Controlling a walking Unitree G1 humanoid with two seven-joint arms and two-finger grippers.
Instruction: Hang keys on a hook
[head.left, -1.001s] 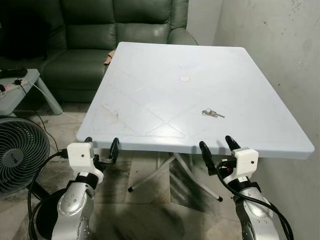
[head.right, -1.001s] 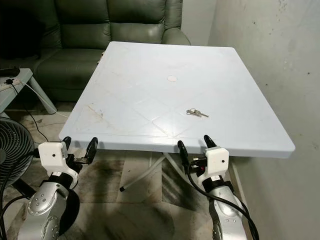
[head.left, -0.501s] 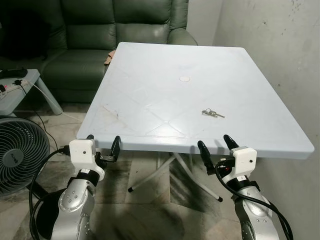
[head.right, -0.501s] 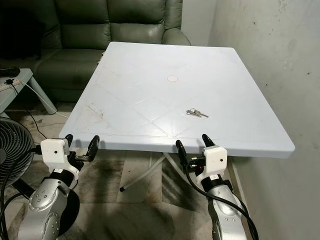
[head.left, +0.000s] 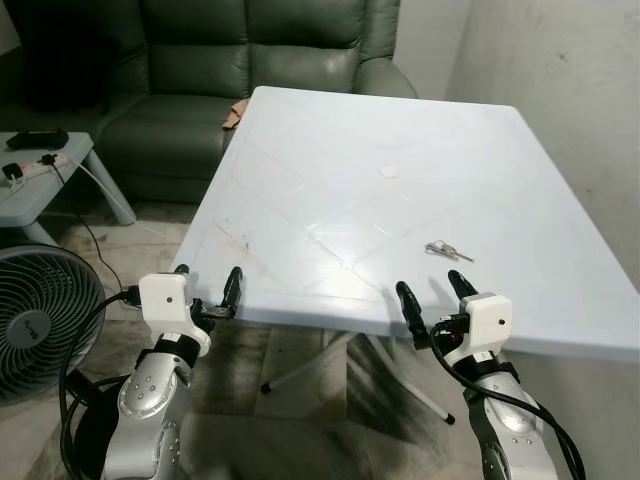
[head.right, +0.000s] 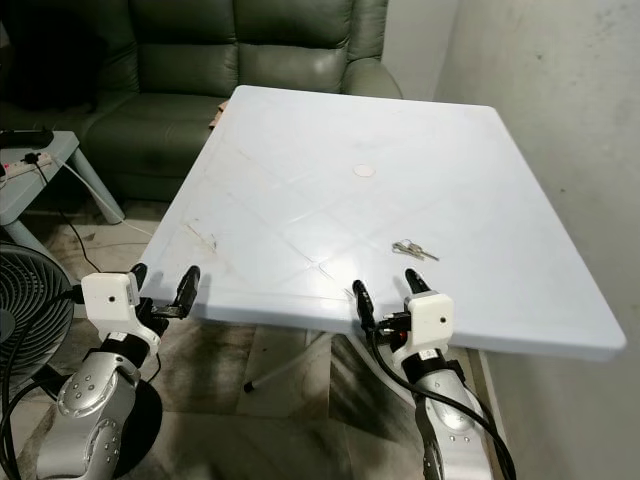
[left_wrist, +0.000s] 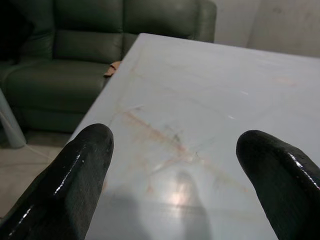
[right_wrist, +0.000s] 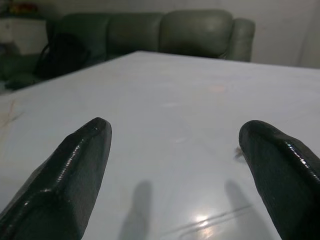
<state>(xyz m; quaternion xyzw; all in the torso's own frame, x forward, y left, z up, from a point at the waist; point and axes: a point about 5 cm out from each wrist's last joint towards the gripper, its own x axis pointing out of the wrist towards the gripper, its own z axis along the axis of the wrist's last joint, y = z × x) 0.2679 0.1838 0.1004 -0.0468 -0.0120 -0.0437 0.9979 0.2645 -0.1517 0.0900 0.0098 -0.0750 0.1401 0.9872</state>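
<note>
A small bunch of silver keys (head.left: 447, 250) lies flat on the white plastic table (head.left: 330, 200), toward its near right part. My right gripper (head.left: 432, 292) is open at the table's near edge, just short of the keys and slightly left of them. In the right wrist view the keys (right_wrist: 240, 152) are a small blur beside one black finger (right_wrist: 280, 170). My left gripper (head.left: 206, 286) is open too, at the table's near left corner, far from the keys. No hook can be seen.
A dark green sofa (head.left: 250, 60) stands behind the table. A pale wall (head.left: 570, 90) runs along the right side. On the left are a black floor fan (head.left: 40, 320) and a small side table (head.left: 40, 170) with a power strip and cable.
The camera has shifted, so the table now sits further right and closer. Both grippers stay open at the near edge, slightly higher against it than before. The keys have not moved.
</note>
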